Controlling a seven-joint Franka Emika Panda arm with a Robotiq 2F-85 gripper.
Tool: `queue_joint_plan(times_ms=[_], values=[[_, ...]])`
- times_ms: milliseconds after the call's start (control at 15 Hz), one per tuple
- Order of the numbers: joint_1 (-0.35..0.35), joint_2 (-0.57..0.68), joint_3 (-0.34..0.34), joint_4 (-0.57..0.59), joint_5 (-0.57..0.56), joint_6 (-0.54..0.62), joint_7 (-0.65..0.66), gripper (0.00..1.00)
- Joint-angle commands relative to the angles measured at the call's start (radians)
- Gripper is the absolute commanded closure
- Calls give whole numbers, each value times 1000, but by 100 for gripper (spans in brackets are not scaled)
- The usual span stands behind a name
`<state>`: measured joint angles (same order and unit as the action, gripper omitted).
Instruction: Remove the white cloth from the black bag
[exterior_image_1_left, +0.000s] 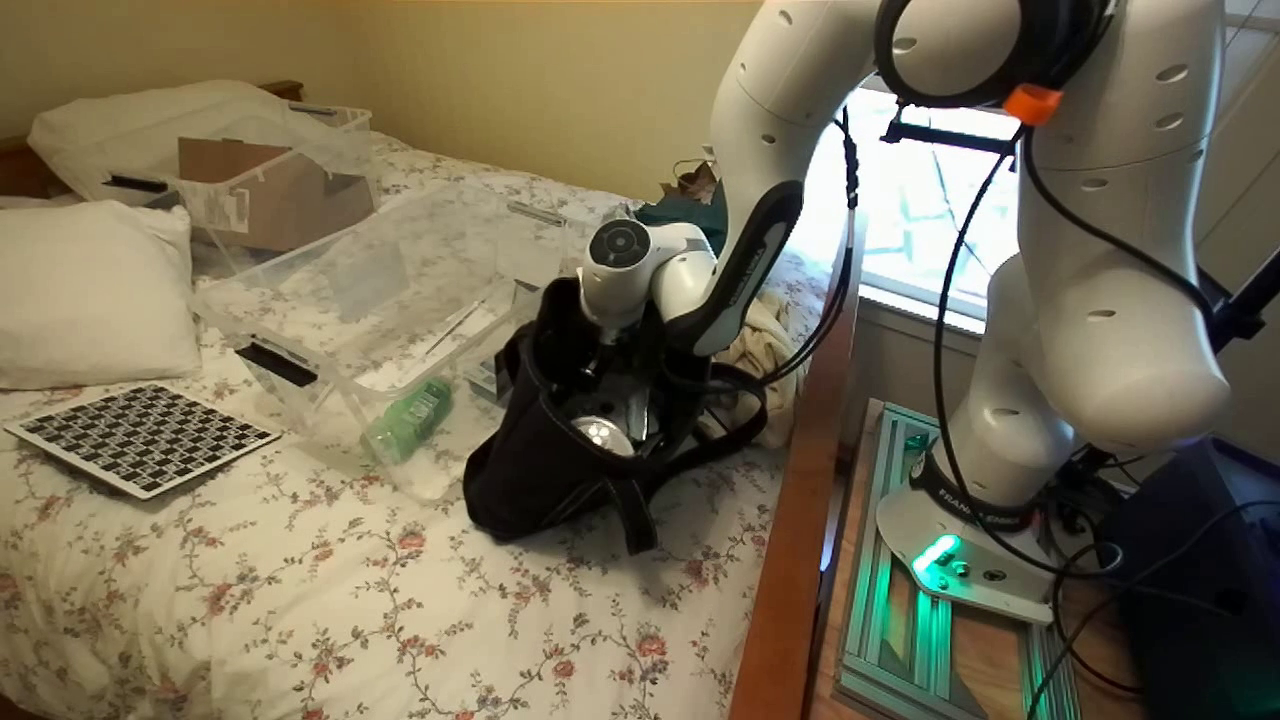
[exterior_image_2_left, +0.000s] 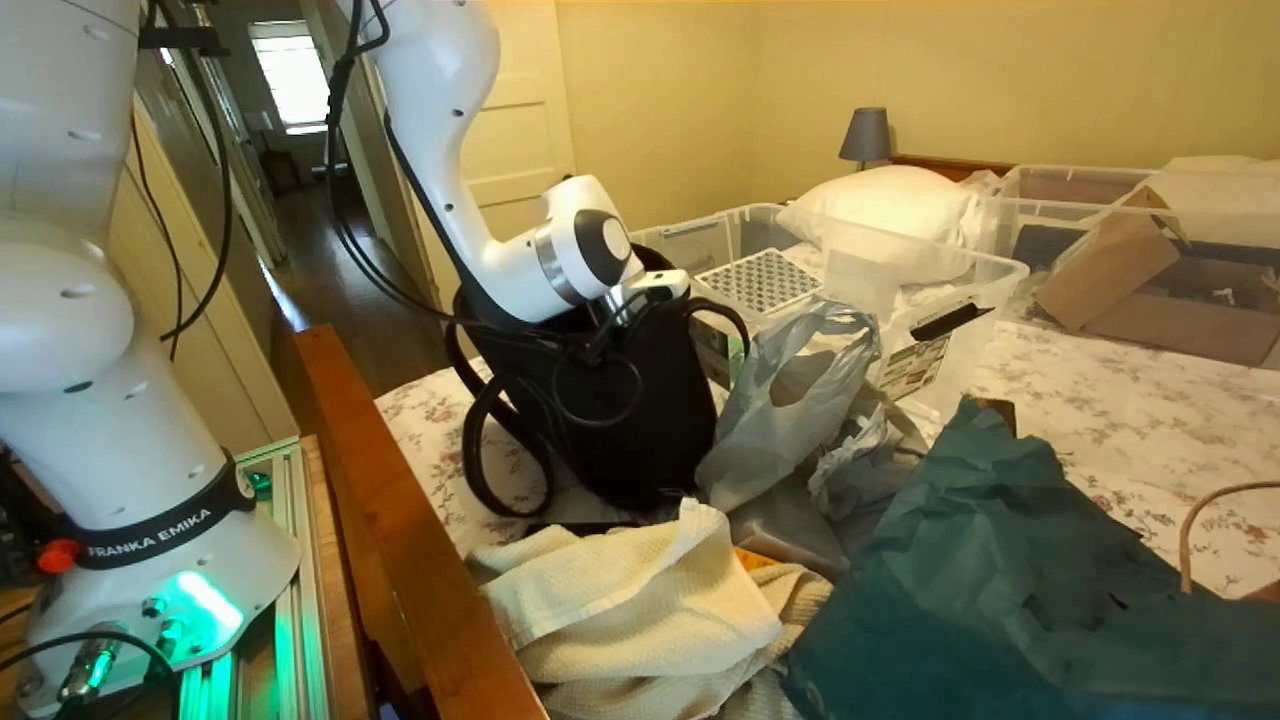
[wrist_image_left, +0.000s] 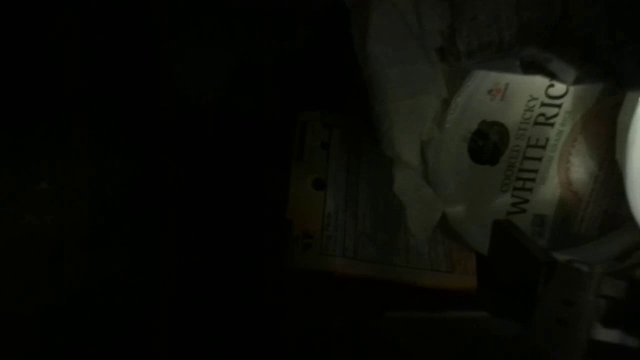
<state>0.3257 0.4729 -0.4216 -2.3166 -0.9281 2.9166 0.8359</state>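
Observation:
The black bag (exterior_image_1_left: 530, 470) stands on the bed, mouth up, straps hanging; it shows in both exterior views (exterior_image_2_left: 650, 430). My gripper (exterior_image_1_left: 602, 362) reaches down inside its mouth, mostly hidden by the bag wall. The wrist view is very dark. It shows one finger (wrist_image_left: 520, 270) at lower right, apart from anything opposite it; the other finger is lost in the dark. A pale crumpled sheet (wrist_image_left: 407, 120), possibly the white cloth, lies in the bag beside a white rice packet (wrist_image_left: 480, 145) and over an orange-edged box (wrist_image_left: 370, 225). I see nothing held.
A clear tub (exterior_image_1_left: 400, 270) with a green bottle (exterior_image_1_left: 410, 420) beside it stands near the bag. A cream towel (exterior_image_2_left: 640, 600), grey plastic bags (exterior_image_2_left: 790, 400) and a teal bag (exterior_image_2_left: 990, 590) lie close by. A wooden rail (exterior_image_2_left: 410, 560) edges the bed.

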Motion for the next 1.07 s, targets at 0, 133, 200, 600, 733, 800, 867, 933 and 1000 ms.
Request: queue_joint_plan(times_ms=[0,133,200,600,733,800,867,933,1000], values=[[92,-5,-102,8,-148,21,100,0],[163,-36,-161,-3,-269,-3,154,0],[191,-44,-183,-4,-328,-10,173,0],[237,-4,-198,7,-431,-32,156,0],[228,21,-189,18,-424,-19,133,0],[229,33,-188,25,-429,-20,122,0],[228,42,-186,30,-427,-21,104,0],[224,55,-183,38,-424,-18,84,0],[222,65,-181,43,-419,-22,65,0]])
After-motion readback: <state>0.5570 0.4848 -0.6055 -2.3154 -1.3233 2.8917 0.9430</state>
